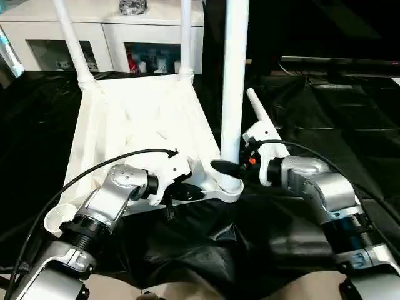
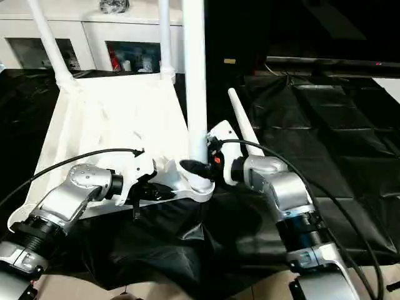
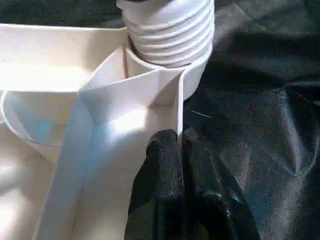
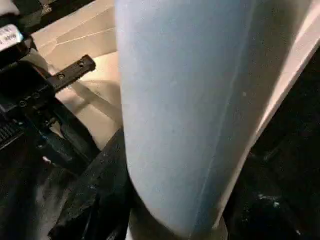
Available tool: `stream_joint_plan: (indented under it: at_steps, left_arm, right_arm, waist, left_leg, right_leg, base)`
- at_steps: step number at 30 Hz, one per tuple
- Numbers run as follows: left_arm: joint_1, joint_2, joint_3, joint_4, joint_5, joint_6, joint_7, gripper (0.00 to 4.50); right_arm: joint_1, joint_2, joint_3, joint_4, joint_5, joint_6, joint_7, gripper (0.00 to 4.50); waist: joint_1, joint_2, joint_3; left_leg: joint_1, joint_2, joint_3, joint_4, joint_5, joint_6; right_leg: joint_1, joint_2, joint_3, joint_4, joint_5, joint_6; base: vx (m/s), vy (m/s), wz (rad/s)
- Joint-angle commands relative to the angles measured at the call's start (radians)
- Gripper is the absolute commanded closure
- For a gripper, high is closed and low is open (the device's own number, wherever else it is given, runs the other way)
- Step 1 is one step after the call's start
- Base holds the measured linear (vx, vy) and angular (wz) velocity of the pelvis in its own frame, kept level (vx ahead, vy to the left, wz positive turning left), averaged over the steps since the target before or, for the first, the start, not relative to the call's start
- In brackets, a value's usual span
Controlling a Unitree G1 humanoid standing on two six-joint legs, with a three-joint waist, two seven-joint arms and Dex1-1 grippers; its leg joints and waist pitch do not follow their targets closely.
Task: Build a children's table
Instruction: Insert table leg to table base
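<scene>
The white tabletop [image 1: 125,125] lies upside down on a black sheet. Two white legs [image 1: 72,37] [image 1: 185,37] stand in its far corner sockets. A third leg [image 1: 234,81] stands upright in the near right socket [image 1: 228,186], its threaded end [image 3: 170,30] partly showing above the socket. My right gripper [image 1: 228,167] is shut on this leg [image 4: 185,100] just above the socket. My left gripper [image 1: 187,192] is shut on the tabletop's thin rim wall [image 3: 177,107] beside that socket. The near left socket [image 1: 57,219] is open. Another leg [image 1: 261,115] lies loose on the sheet to the right.
A white glass-door cabinet [image 1: 112,37] stands behind the tabletop. The crinkled black sheet [image 1: 325,112] covers the floor on the right and in front. Black cables run along both of my forearms.
</scene>
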Motion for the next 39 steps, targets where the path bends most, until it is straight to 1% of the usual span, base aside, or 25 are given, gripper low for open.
stream_joint_plan:
  at_steps: [1,6,8,11,12,16,17,18,20,21,22,23,25,26,27,28,29,30,31,32,33,35,36,37,39]
  left_arm:
    - [0.003,-0.005,0.019,-0.005,-0.018,0.005,0.01,4.5]
    - [0.001,-0.005,0.019,-0.007,-0.017,0.003,0.004,4.5]
    - [0.001,-0.006,0.019,-0.012,-0.018,0.004,0.001,4.5]
    - [0.001,-0.011,0.022,-0.022,-0.023,0.012,0.001,4.5]
    - [0.001,-0.011,0.022,-0.023,-0.023,0.012,0.002,4.5]
    - [0.001,-0.018,0.027,-0.021,-0.025,0.01,0.012,4.5]
    - [0.001,-0.02,0.028,-0.021,-0.025,0.01,0.015,4.5]
    - [0.001,-0.022,0.028,-0.022,-0.025,0.011,0.016,4.5]
    - [0.0,-0.023,0.029,-0.022,-0.025,0.012,0.017,4.5]
    - [-0.002,-0.025,0.03,-0.022,-0.025,0.013,0.018,4.5]
    - [-0.007,-0.028,0.032,-0.016,-0.024,0.011,0.021,4.5]
    - [-0.009,-0.029,0.032,-0.014,-0.023,0.01,0.022,4.5]
    - [-0.016,-0.031,0.033,-0.006,-0.021,0.008,0.024,4.5]
    - [-0.026,-0.035,0.035,0.006,-0.018,0.003,0.027,4.5]
    - [-0.026,-0.035,0.035,0.007,-0.018,0.003,0.027,4.5]
    - [-0.037,-0.039,0.037,0.019,-0.016,-0.002,0.031,4.5]
    - [-0.037,-0.039,0.037,0.019,-0.016,-0.002,0.031,4.5]
    - [-0.044,-0.042,0.039,0.027,-0.014,-0.005,0.035,4.5]
    - [-0.048,-0.044,0.04,0.032,-0.013,-0.007,0.037,4.5]
    - [-0.056,-0.048,0.043,0.043,-0.01,-0.012,0.042,4.5]
    - [-0.059,-0.049,0.044,0.049,-0.007,-0.015,0.046,4.5]
    - [-0.066,-0.052,0.046,0.059,-0.004,-0.019,0.052,4.5]
    - [-0.068,-0.052,0.047,0.063,-0.004,-0.02,0.053,4.5]
    - [-0.07,-0.053,0.048,0.067,-0.003,-0.023,0.055,4.5]
    - [-0.072,-0.053,0.049,0.071,-0.003,-0.025,0.056,4.5]
  right_arm:
    - [0.018,-0.011,0.009,-0.02,-0.004,0.024,0.006,2.57]
    - [0.029,-0.008,0.002,-0.026,-0.002,0.022,-0.002,2.57]
    - [0.03,-0.002,-0.004,-0.021,0.002,0.016,-0.007,2.57]
    - [0.037,0.041,-0.049,0.007,0.036,-0.007,-0.028,2.57]
    - [0.04,0.05,-0.06,0.011,0.043,-0.011,-0.034,2.57]
    - [0.07,0.079,-0.113,0.028,0.071,-0.044,-0.063,2.57]
    - [0.081,0.087,-0.128,0.025,0.082,-0.048,-0.069,2.57]
    - [0.093,0.095,-0.144,0.021,0.095,-0.051,-0.072,2.57]
    - [0.102,0.103,-0.157,0.02,0.102,-0.053,-0.074,2.57]
    - [0.113,0.111,-0.171,0.02,0.11,-0.057,-0.076,2.57]
    - [0.144,0.122,-0.187,0.021,0.121,-0.07,-0.072,2.57]
    - [0.154,0.124,-0.189,0.022,0.122,-0.076,-0.07,2.57]
    - [0.173,0.126,-0.188,0.027,0.12,-0.093,-0.068,2.57]
    - [0.193,0.133,-0.19,0.031,0.121,-0.112,-0.071,2.57]
    - [0.194,0.133,-0.191,0.031,0.122,-0.113,-0.071,2.57]
    - [0.218,0.143,-0.197,0.035,0.123,-0.133,-0.075,2.57]
    - [0.218,0.143,-0.197,0.035,0.123,-0.133,-0.075,2.57]
    - [0.233,0.15,-0.201,0.038,0.123,-0.148,-0.079,2.57]
    - [0.242,0.155,-0.205,0.039,0.123,-0.156,-0.08,2.57]
    - [0.268,0.164,-0.208,0.046,0.12,-0.183,-0.081,2.57]
    - [0.279,0.165,-0.206,0.048,0.117,-0.199,-0.081,2.57]
    - [0.297,0.161,-0.194,0.047,0.102,-0.236,-0.084,2.57]
    - [0.302,0.157,-0.187,0.04,0.092,-0.25,-0.085,2.57]
    - [0.308,0.152,-0.175,0.031,0.078,-0.263,-0.087,2.57]
    - [0.314,0.147,-0.163,0.021,0.062,-0.283,-0.086,2.57]
  waist:
    - [0.003,-0.01,-0.064]
    - [0.001,-0.007,-0.064]
    - [0.002,-0.009,-0.064]
    - [0.002,-0.008,-0.065]
    - [0.001,-0.003,-0.065]
    - [-0.002,-0.004,-0.065]
    - [-0.002,0.0,-0.065]
    - [-0.001,0.001,-0.065]
    - [0.0,-0.001,-0.065]
    - [-0.001,0.003,-0.065]
    - [0.0,0.009,-0.066]
    - [0.0,0.007,-0.066]
    - [-0.001,0.006,-0.068]
    - [0.0,0.012,-0.068]
    - [0.0,0.013,-0.068]
    - [0.001,0.02,-0.068]
    - [0.0,0.017,-0.067]
    - [0.001,0.016,-0.067]
    - [0.001,0.017,-0.067]
    - [0.001,0.024,-0.067]
    - [0.001,0.021,-0.067]
    - [0.0,0.021,-0.065]
    - [-0.001,0.029,-0.065]
    - [-0.002,0.027,-0.065]
    - [-0.002,0.027,-0.064]
  left_leg:
    - [0.01,0.028,-0.011,-0.067,-0.272,0.015]
    - [0.012,0.028,-0.012,-0.067,-0.29,0.012]
    - [0.011,0.027,-0.012,-0.066,-0.286,0.012]
    - [0.011,0.029,-0.012,-0.067,-0.282,0.012]
    - [0.013,0.03,-0.013,-0.068,-0.288,0.01]
    - [0.012,0.032,-0.014,-0.071,-0.3,0.008]
    - [0.011,0.031,-0.014,-0.071,-0.3,0.009]
    - [0.012,0.031,-0.014,-0.07,-0.303,0.009]
    - [0.013,0.029,-0.013,-0.07,-0.305,0.011]
    - [0.012,0.03,-0.014,-0.071,-0.304,0.01]
    - [0.013,0.031,-0.015,-0.071,-0.308,0.008]
    - [0.012,0.032,-0.014,-0.072,-0.308,0.009]
    - [0.011,0.032,-0.015,-0.073,-0.306,0.011]
    - [0.01,0.032,-0.014,-0.074,-0.301,0.013]
    - [0.011,0.031,-0.013,-0.073,-0.304,0.014]
    - [0.012,0.03,-0.015,-0.074,-0.308,0.014]
    - [0.011,0.029,-0.013,-0.073,-0.309,0.016]
    - [0.014,0.029,-0.014,-0.073,-0.313,0.016]
    - [0.013,0.029,-0.013,-0.073,-0.314,0.018]
    - [0.015,0.03,-0.014,-0.075,-0.325,0.015]
    - [0.015,0.03,-0.015,-0.075,-0.333,0.016]
    - [0.018,0.03,-0.016,-0.076,-0.351,0.017]
    - [0.019,0.03,-0.017,-0.077,-0.366,0.014]
    - [0.017,0.028,-0.019,-0.077,-0.371,0.014]
    - [0.017,0.027,-0.018,-0.077,-0.376,0.015]
  right_leg:
    - [0.043,-0.071,0.049,-0.106,-0.516,-0.064]
    - [0.041,-0.071,0.047,-0.109,-0.531,-0.062]
    - [0.041,-0.071,0.047,-0.11,-0.536,-0.058]
    - [0.04,-0.072,0.047,-0.109,-0.526,-0.063]
    - [0.039,-0.072,0.048,-0.11,-0.521,-0.069]
    - [0.041,-0.071,0.047,-0.107,-0.496,-0.081]
    - [0.042,-0.071,0.047,-0.107,-0.496,-0.082]
    - [0.041,-0.073,0.048,-0.109,-0.5,-0.082]
    - [0.042,-0.072,0.046,-0.111,-0.509,-0.079]
    - [0.042,-0.072,0.046,-0.112,-0.507,-0.08]
    - [0.041,-0.073,0.047,-0.112,-0.499,-0.082]
    - [0.042,-0.073,0.047,-0.112,-0.492,-0.083]
    - [0.044,-0.071,0.047,-0.109,-0.469,-0.091]
    - [0.045,-0.071,0.048,-0.109,-0.454,-0.096]
    - [0.045,-0.07,0.047,-0.109,-0.456,-0.098]
    - [0.045,-0.071,0.047,-0.109,-0.46,-0.1]
    - [0.044,-0.07,0.047,-0.112,-0.465,-0.097]
    - [0.044,-0.071,0.046,-0.113,-0.477,-0.097]
    - [0.044,-0.071,0.046,-0.114,-0.482,-0.095]
    - [0.042,-0.071,0.045,-0.117,-0.491,-0.092]
    - [0.042,-0.071,0.044,-0.118,-0.496,-0.088]
    - [0.041,-0.072,0.042,-0.122,-0.521,-0.082]
    - [0.04,-0.071,0.04,-0.126,-0.535,-0.077]
    - [0.042,-0.072,0.039,-0.126,-0.543,-0.072]
    - [0.041,-0.072,0.038,-0.129,-0.563,-0.063]
  base:
    - [0.0,0.0,0.0]
    - [0.0,0.0,0.0]
    - [0.0,0.0,0.0]
    - [0.0,0.0,0.0]
    - [0.0,0.0,0.0]
    - [0.0,0.0,0.0]
    - [0.0,0.0,0.0]
    - [0.0,0.0,0.0]
    - [0.0,0.0,0.0]
    - [0.0,0.0,0.0]
    - [0.0,0.0,0.0]
    - [0.0,0.0,0.0]
    - [0.0,0.0,0.0]
    - [0.0,0.0,0.0]
    - [0.0,0.0,0.0]
    - [0.0,0.0,0.0]
    - [0.0,0.0,0.0]
    - [0.0,0.0,0.0]
    - [0.0,0.0,0.0]
    - [0.0,0.0,0.0]
    - [0.0,0.0,0.0]
    - [0.0,0.0,0.0]
    - [0.0,0.0,0.0]
    - [0.0,0.0,0.0]
    - [0.0,0.0,0.0]
